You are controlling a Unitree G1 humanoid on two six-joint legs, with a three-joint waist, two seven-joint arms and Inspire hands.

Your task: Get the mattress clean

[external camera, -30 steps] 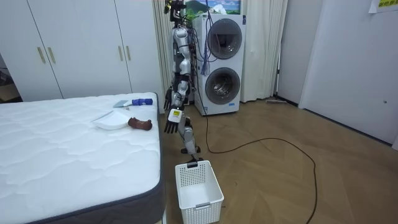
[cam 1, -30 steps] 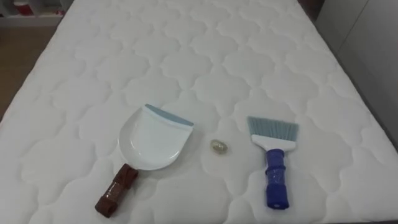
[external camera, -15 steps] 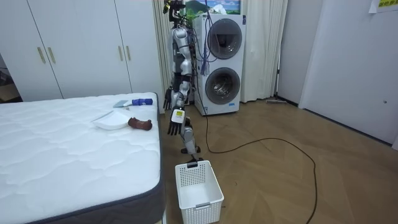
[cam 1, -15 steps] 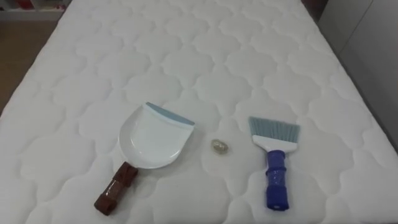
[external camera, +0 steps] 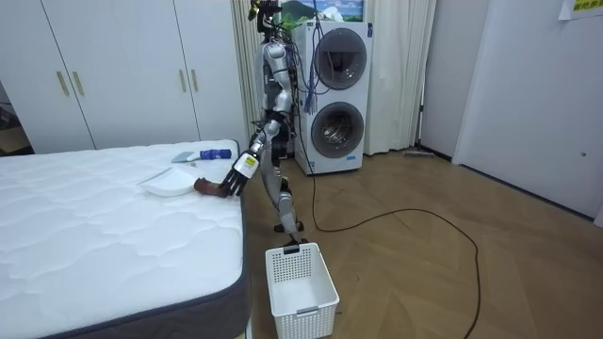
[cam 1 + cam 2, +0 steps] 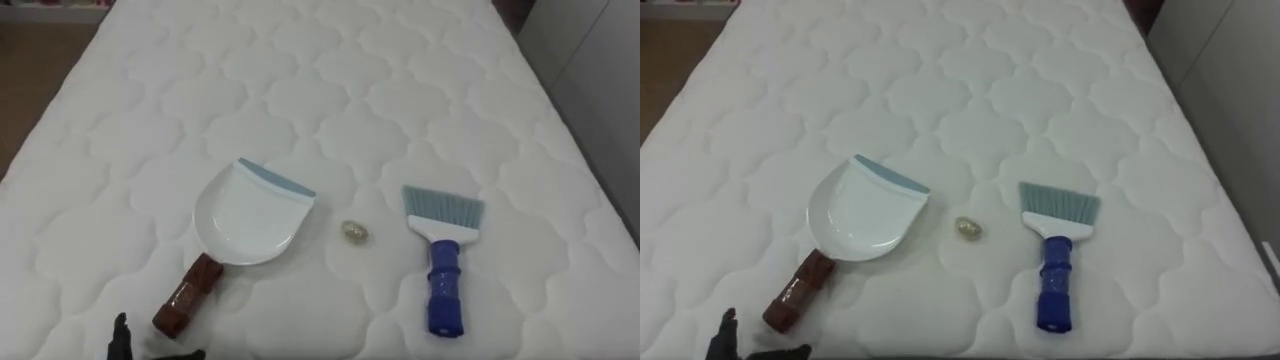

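A white quilted bed (image 6: 330, 90) stands in a room with a wood floor. In the room view there is a white wardrobe (image 5: 113, 75) behind it and two stacked washers (image 5: 334, 89) behind the robot. The robot stands upright at the bed's edge, with a white basket (image 5: 303, 303) on the floor near its feet. At the lower left of the eye views the left hand (image 6: 120, 338) comes in over the mattress. Its dark fingers point up, straight and spread apart, and hold nothing. They are just beside the brown handle of the dustpan (image 6: 245, 215) but do not touch it. The dustpan lies flat, its white scoop with the blue-grey lip pointing away from the robot and its handle slanting back toward the lower left. To its right, apart from both tools, a small pale scrap (image 6: 354, 232) lies on the mattress. Further right the brush (image 6: 443, 250) lies flat, with its grey-blue bristles pointing away and its blue handle toward the robot.
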